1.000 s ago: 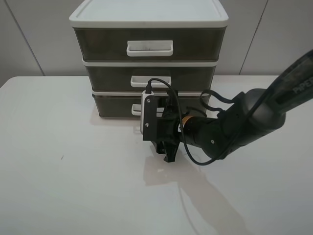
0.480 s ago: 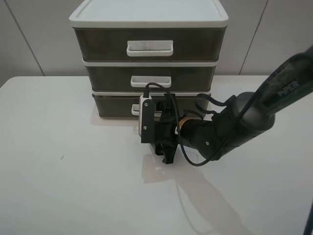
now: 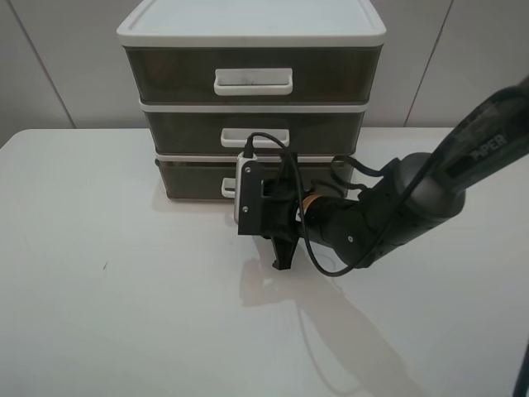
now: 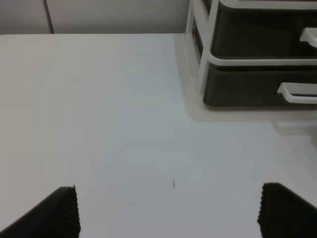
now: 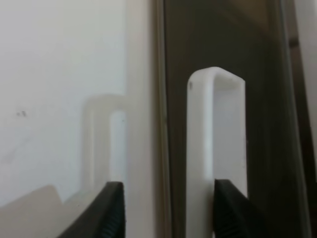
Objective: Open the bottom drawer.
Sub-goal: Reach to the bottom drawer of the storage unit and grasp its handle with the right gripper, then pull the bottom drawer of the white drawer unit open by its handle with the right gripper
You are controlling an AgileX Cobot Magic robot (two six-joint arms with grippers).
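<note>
On the white table (image 3: 107,314) we saw the right end effector (image 5: 168,198) closing at the bottom drawer's (image 3: 186,179) handle (image 5: 200,148), the left end effector (image 4: 173,210) spread.

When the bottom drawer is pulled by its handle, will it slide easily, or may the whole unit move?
The bottom drawer is shallow plastic, so it probably slides lightly. The drawer unit stands on a smooth white table and may creep forward. The white loop handle looks rigid.

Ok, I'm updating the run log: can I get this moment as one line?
phase: grasp | right end effector: closing, at handle | bottom drawer: shut | left end effector: open, over table
</note>
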